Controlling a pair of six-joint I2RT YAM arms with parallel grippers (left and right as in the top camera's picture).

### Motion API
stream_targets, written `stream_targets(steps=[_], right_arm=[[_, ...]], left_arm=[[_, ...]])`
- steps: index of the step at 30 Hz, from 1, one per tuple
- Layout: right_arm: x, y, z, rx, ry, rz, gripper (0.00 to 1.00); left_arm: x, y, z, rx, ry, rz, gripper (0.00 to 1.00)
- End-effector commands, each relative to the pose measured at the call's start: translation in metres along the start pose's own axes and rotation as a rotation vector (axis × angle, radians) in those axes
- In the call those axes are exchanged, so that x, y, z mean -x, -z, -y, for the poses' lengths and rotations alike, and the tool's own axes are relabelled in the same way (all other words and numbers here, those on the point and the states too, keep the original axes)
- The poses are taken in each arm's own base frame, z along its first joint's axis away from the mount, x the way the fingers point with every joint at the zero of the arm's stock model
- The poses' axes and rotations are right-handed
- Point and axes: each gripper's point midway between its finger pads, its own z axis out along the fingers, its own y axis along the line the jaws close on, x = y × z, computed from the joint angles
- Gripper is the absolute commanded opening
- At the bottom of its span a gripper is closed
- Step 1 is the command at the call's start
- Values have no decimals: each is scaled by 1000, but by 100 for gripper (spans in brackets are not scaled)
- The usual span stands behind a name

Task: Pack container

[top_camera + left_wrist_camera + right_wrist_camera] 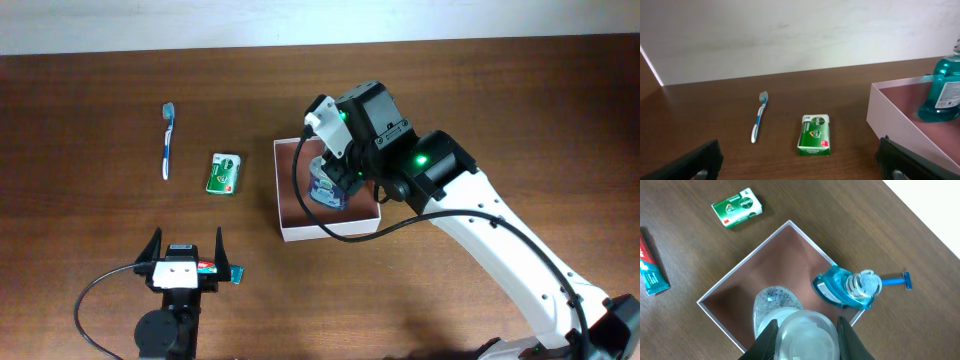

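Wooden table seen from above, with two robot arms and toiletries.
A toothbrush and a green packet are laid left of a white-walled container. The right gripper is positioned over the container, with a bluish bottle seen beneath it. The left gripper is spread wide.

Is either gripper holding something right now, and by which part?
The right gripper grips a clear bottle by its rounded top, over the container. The left gripper is open, empty.

Left claw wide open, right claw gripping
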Motion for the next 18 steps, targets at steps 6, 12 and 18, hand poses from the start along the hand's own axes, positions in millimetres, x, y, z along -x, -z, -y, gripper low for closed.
stream_targets(steps=[6,12,18], right_arm=[[1,10,27,-82,-236,6,21],[-3,10,39,-110,-394,8,21],[-9,11,54,-197,-476,1,20]], left_arm=[[-2,0,0,4,-20,-9,99],[-2,0,0,4,-20,-8,99],[-2,0,0,4,-20,-8,99]])
